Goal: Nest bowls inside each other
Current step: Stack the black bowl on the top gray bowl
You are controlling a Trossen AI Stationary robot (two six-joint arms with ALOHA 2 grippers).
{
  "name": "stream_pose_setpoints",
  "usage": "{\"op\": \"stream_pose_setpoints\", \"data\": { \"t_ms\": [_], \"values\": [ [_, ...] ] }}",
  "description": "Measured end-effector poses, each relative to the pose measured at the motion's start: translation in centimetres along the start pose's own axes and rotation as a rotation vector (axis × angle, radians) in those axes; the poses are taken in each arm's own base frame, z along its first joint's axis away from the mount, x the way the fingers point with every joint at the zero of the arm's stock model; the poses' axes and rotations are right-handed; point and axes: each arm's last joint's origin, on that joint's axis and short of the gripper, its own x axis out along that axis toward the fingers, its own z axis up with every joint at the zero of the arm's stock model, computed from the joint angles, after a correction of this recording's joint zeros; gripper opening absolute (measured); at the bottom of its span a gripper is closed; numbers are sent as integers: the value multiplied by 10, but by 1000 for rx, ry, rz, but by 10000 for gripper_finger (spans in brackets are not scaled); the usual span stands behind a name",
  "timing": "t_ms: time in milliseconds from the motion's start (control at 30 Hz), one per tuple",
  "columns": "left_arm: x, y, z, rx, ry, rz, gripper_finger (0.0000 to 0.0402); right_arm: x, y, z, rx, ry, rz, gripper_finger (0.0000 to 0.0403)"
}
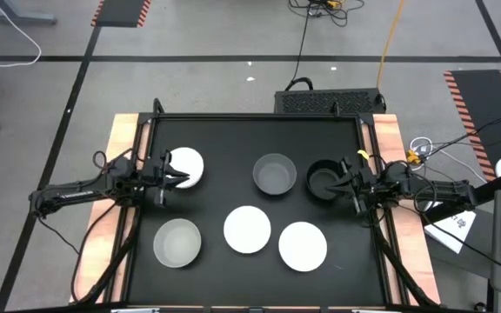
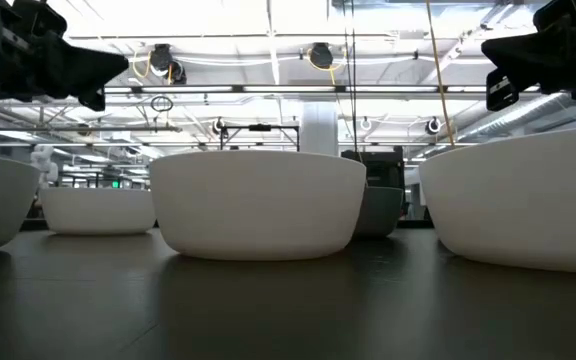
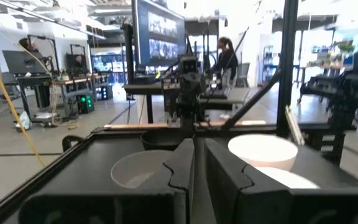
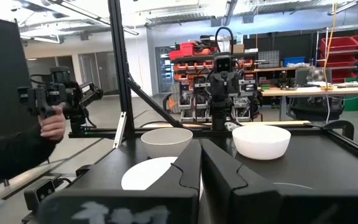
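Black mat table [image 1: 233, 148], workshop floor around, person's hand [image 4: 53, 126] in background. Six bowls [image 1: 248, 229] sit upright, separate, none nested. Left gripper [image 1: 177, 177] over white bowl [image 1: 188, 162], right gripper [image 1: 337, 184] over black bowl [image 1: 320, 181]; both pinched closed, empty.

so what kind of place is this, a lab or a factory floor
Most likely a robotics lab or workshop. Hazard-striped floor mats lie around the black table, a large screen hangs in the room beyond, and red parts shelving stands behind workbenches.
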Motion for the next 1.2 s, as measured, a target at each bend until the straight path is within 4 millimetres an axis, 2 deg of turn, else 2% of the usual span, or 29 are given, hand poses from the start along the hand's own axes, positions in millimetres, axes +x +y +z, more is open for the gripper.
{"op": "stream_pose_setpoints", "data": {
  "t_ms": [367, 500, 700, 800, 867, 1000, 1100, 1200],
  "values": [
    [-2, -1, 21, 112, -211, 11, 42, -1, 2, 15, -15, -156, 19, 4],
    [-3, 0, 25, 130, -251, 41, 42, -3, 4, 25, -18, -258, 35, 4],
    [-3, 0, 23, 119, -233, 48, 42, -6, 5, 33, -119, -341, 25, 4],
    [-3, 1, 23, 180, -228, 62, 42, -4, 1, 31, -108, -311, -62, 4],
    [-2, 1, 21, 198, -212, 71, 42, -1, -3, 23, -77, -217, -136, 9],
    [-2, 1, 22, 206, -214, 91, 42, -1, -7, 39, -44, -142, -274, 36],
    [-2, 2, 22, 233, -213, 103, 42, -1, -9, 44, -52, -39, -323, 61],
    [-2, 7, 31, 222, -116, 237, 42, -3, -11, 48, -51, 40, -395, 82]
  ]
}}
